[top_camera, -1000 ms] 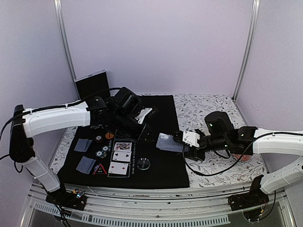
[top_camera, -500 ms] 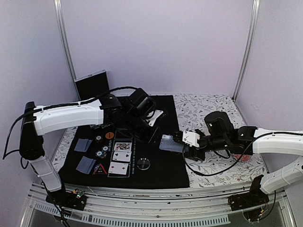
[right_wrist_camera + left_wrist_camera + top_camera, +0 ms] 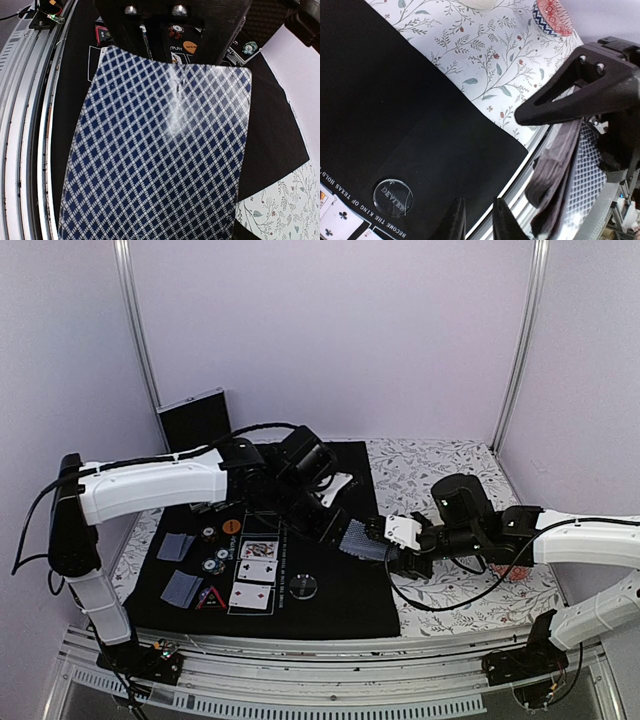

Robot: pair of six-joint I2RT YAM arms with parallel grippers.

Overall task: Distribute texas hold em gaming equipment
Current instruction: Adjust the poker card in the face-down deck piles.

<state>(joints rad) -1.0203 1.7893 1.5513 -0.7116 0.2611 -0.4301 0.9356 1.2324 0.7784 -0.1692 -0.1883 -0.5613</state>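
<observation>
Right fingers (image 3: 379, 537) grip the card deck (image 3: 358, 540) above the black mat's (image 3: 340, 605) right edge. Left fingers (image 3: 333, 524) are beside the deck, slightly parted; they do not pinch it.

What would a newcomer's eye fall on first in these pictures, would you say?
Mid-table, the right gripper holds a deck of lattice-backed cards over the black mat's right side, with the left gripper close beside it. On the mat's left lie three face-up cards.
</observation>
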